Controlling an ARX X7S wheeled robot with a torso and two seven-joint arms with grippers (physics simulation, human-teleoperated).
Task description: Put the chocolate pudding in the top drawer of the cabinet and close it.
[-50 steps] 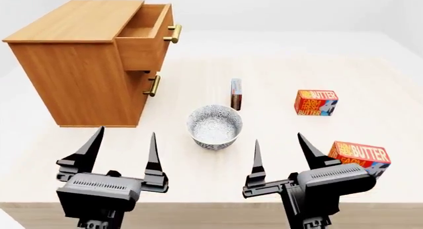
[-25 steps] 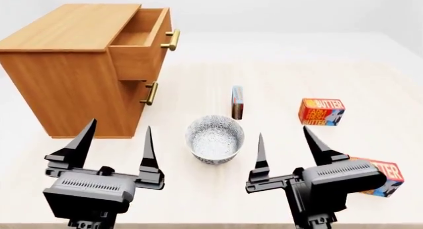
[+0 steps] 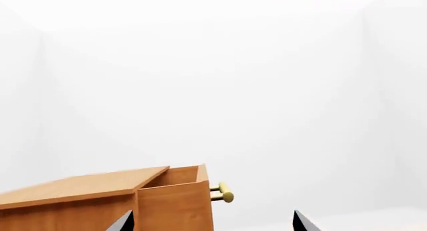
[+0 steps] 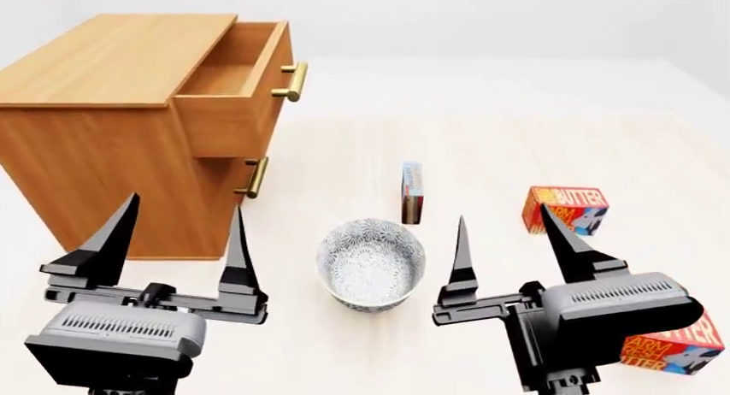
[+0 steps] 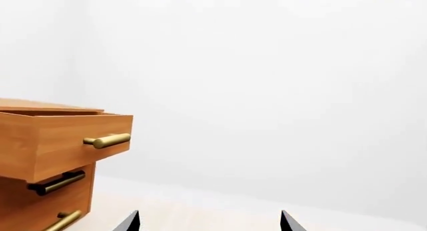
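Note:
The chocolate pudding (image 4: pixel 411 191), a thin carton with a red and blue face and dark brown lower part, stands on edge on the table beyond the bowl. The cabinet (image 4: pixel 108 130) stands at the left with its top drawer (image 4: pixel 234 91) pulled open; the drawer looks empty. The cabinet also shows in the left wrist view (image 3: pixel 100 203) and the open drawer in the right wrist view (image 5: pixel 63 141). My left gripper (image 4: pixel 177 228) is open and empty in front of the cabinet. My right gripper (image 4: pixel 502 232) is open and empty, nearer me than the pudding.
A patterned white bowl (image 4: pixel 371 262) sits between my grippers. One butter box (image 4: pixel 567 209) lies to the right of the pudding, another butter box (image 4: pixel 673 348) partly behind my right gripper. The lower drawer (image 4: pixel 245 183) is shut.
The head view has moved forward and tilted down: the cabinet, bowl and boxes have slid toward me in the frame. Both grippers stay open and empty.

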